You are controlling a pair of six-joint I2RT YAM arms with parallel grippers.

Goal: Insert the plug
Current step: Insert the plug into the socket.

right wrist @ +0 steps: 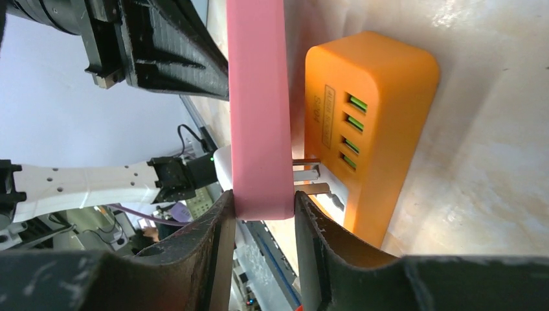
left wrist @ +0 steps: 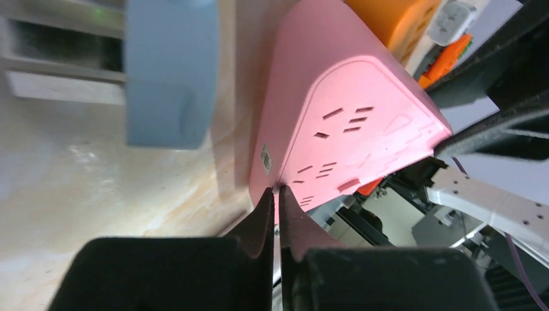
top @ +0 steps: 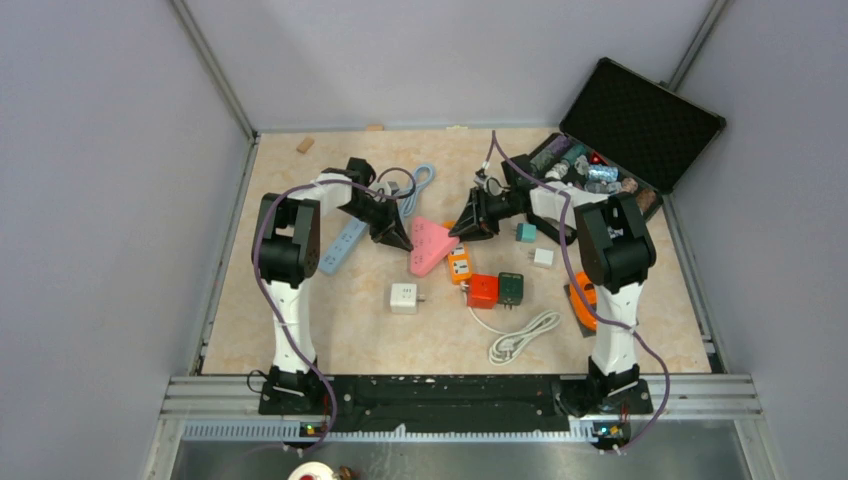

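Observation:
The pink triangular power strip (top: 430, 245) lies mid-table between both grippers. My right gripper (right wrist: 262, 207) is shut on its edge (right wrist: 259, 110); in the top view the right gripper (top: 466, 226) sits at its right corner. An orange USB charger (right wrist: 362, 129) stands against the strip, and the strip's metal prongs (right wrist: 307, 172) reach its face; how deep they sit is hidden. The charger shows in the top view (top: 459, 263). My left gripper (left wrist: 280, 194) is shut, its tips touching the strip's corner (left wrist: 349, 123); in the top view the left gripper (top: 396, 236) is at the strip's left side.
A blue power strip (top: 345, 245) lies left of the pink one, also in the left wrist view (left wrist: 171, 71). A white adapter (top: 404, 298), a red adapter (top: 482, 290), a dark green adapter (top: 511, 287) and a white cable (top: 523, 335) lie nearer. An open black case (top: 640, 115) stands back right.

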